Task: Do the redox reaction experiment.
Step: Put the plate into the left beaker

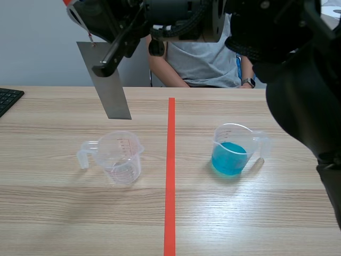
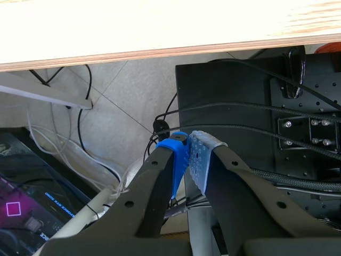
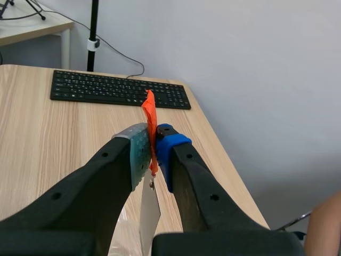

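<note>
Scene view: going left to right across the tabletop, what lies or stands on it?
Keyboard → empty clear measuring cup → orange-red tape line → measuring cup of blue liquid. The metal sheet hanging above isn't on the tabletop, so it is left out.

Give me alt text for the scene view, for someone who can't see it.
The right gripper, raised high, dangles a grey rectangular metal sheet in the air near an empty clear plastic measuring cup. Right of an orange-red tape line, a matching clear cup holds blue liquid; a person sits behind the wooden table.
</note>
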You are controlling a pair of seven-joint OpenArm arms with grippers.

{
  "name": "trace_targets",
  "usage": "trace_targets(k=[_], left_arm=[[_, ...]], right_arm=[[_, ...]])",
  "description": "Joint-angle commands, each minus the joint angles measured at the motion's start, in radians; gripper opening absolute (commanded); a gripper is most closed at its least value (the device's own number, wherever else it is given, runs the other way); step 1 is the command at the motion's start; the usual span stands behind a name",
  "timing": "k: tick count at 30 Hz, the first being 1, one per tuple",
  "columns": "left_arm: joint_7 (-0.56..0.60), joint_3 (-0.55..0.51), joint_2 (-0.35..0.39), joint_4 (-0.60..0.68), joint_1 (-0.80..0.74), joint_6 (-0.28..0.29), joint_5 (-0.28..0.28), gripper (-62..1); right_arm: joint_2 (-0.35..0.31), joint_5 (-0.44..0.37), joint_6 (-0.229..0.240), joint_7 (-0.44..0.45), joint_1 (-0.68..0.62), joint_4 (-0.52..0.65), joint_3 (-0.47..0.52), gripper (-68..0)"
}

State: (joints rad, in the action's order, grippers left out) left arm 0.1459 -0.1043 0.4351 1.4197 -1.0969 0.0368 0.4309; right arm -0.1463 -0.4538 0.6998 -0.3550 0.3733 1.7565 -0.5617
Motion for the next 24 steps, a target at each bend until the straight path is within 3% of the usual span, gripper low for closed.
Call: trace_targets(k=[1, 7, 24], left_arm=[[0.009, 0.003, -0.002, 0.011, 0.002, 0.002, 0.002, -56.2], [-0.016, 0.003, -0.002, 0.011, 0.002, 0.002, 0.002, -56.2], [-0.016, 0.003, -0.002, 0.011, 0.002, 0.002, 0.002, -56.2]], right_arm=[[0.006, 0.003, -0.009, 0.015, 0.026, 0.002, -0.005, -66.2], [0.025, 0.026, -0.054, 0.008, 0.026, -0.007, -0.05, -66.2], [0.042, 0.067, -0.056, 0.145, 0.026, -0.204, -0.061, -66.2]])
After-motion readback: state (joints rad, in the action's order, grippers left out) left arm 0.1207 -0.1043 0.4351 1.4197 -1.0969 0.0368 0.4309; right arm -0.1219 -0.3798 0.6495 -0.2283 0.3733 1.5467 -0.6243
